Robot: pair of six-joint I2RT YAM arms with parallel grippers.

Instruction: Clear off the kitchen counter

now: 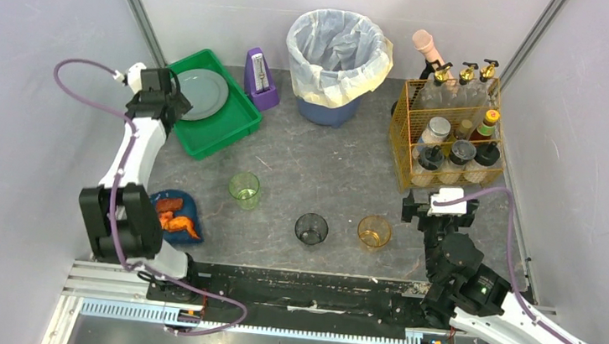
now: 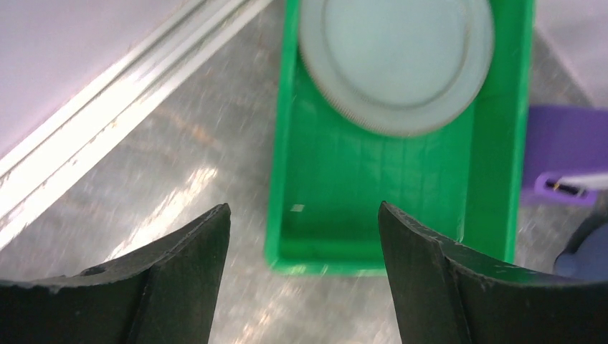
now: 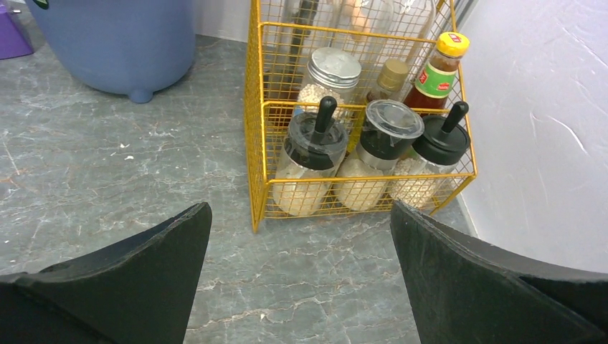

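Kitchen counter surface (image 1: 318, 169): dark grey and marbled, it fills the middle of my top view from the arm bases to the back wall.

Near the front sit a clear green cup (image 1: 244, 189), a dark cup (image 1: 311, 228) and an amber cup (image 1: 374, 231), all upright and apart from each other. At front left is a blue plate (image 1: 189, 205) with orange food (image 1: 176, 224), partly behind my left arm. It may be fried pieces; too small to tell.

At back left a green tray (image 1: 230, 127) holds a grey plate (image 1: 205, 93). A purple metronome-like item (image 1: 260, 77) stands just beside the tray. A blue bin (image 1: 328, 109) with a white liner is at back centre. A yellow wire basket (image 1: 401, 143) of bottles and jars is at back right.

My left gripper (image 2: 302, 211) hangs above the tray's left edge beside the plate, jaws spread and nothing between them. My right gripper (image 3: 301, 209) sits well above the surface just in front of the basket, jaws spread wide and holding nothing.
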